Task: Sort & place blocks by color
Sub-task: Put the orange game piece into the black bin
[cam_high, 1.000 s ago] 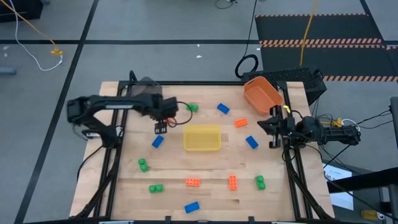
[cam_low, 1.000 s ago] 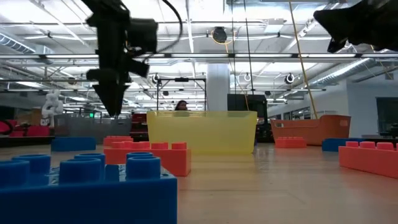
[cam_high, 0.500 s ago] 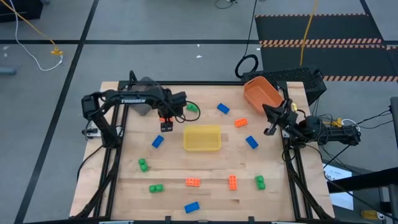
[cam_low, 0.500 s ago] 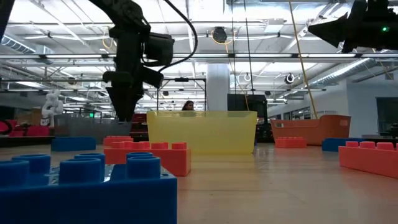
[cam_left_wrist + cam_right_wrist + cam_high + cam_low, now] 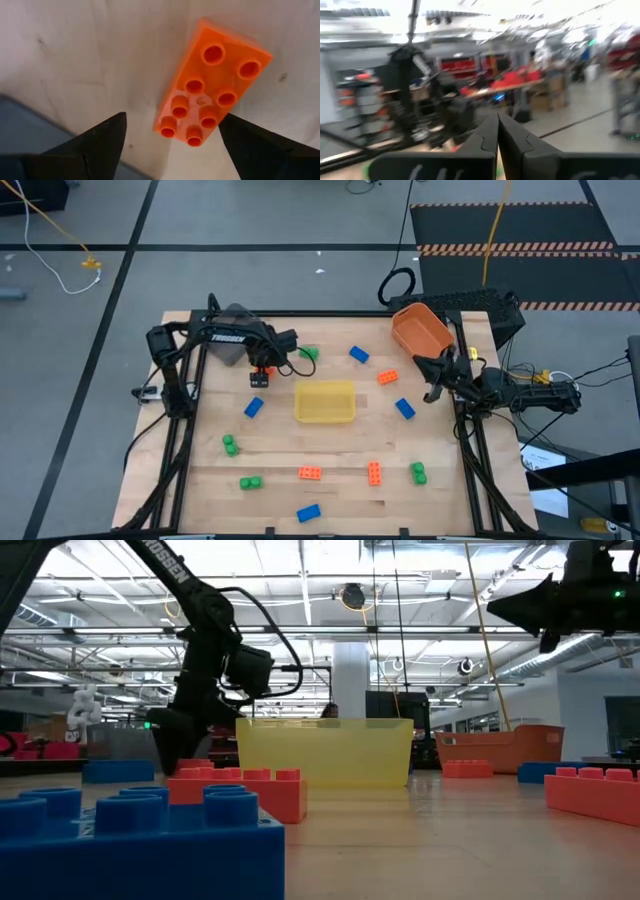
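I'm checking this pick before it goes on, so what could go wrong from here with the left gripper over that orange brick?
The left gripper is open above the orange brick, but the brick lies skewed to the fingers and off to one side, so closing could pinch a corner and spin or flick it. In the high view a blue brick sits near the gripper; a slipped brick might knock it. The right gripper is moving, shut, by the orange bin.

The pale wooden table top (image 5: 330, 455) looks matt with faint grain. The orange studded plastic brick (image 5: 212, 85) is smooth with a slight sheen. The translucent yellow plastic bin (image 5: 325, 752) looks glossy. The left gripper's dark fingers (image 5: 97, 142) look matt.
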### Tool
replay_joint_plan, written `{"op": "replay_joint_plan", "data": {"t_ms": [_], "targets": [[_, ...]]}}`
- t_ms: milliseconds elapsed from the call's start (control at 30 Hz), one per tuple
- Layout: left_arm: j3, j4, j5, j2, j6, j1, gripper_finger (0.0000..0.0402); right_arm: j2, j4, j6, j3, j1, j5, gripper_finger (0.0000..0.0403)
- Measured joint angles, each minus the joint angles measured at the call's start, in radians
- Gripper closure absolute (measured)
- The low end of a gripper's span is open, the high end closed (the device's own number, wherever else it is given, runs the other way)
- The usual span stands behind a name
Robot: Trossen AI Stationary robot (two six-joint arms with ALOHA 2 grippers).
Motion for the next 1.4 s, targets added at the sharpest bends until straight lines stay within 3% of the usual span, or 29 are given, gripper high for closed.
{"op": "replay_joint_plan", "data": {"t_ms": [200, 533, 900, 1033, 1233, 1400], "targets": [[-0.001, 0.068, 0.014, -0.091, 0.013, -0.036, 0.0082, 0.031, -0.067, 0.076, 0.0, 0.0, -0.074, 0.0403], [-0.003, 0.118, 0.028, -0.087, 0.033, -0.053, 0.0082, 0.073, -0.175, 0.098, 0.0, 0.0, -0.115, 0.0403], [-0.008, 0.132, 0.083, -0.089, -0.007, -0.056, 0.0082, 0.076, -0.113, -0.001, 0.001, 0.0, -0.115, 0.0403], [-0.082, 0.19, 0.138, -0.089, -0.049, -0.056, 0.0088, 0.076, -0.062, -0.028, 0.001, 0.0, -0.115, 0.0403], [-0.143, 0.229, 0.091, -0.093, -0.119, -0.086, 0.0152, 0.076, -0.053, -0.04, 0.001, 0.0, -0.114, 0.0403], [-0.097, 0.19, 0.04, -0.116, -0.111, -0.099, 0.0264, 0.076, -0.005, -0.097, 0.001, 0.0, -0.111, 0.0403]]}}
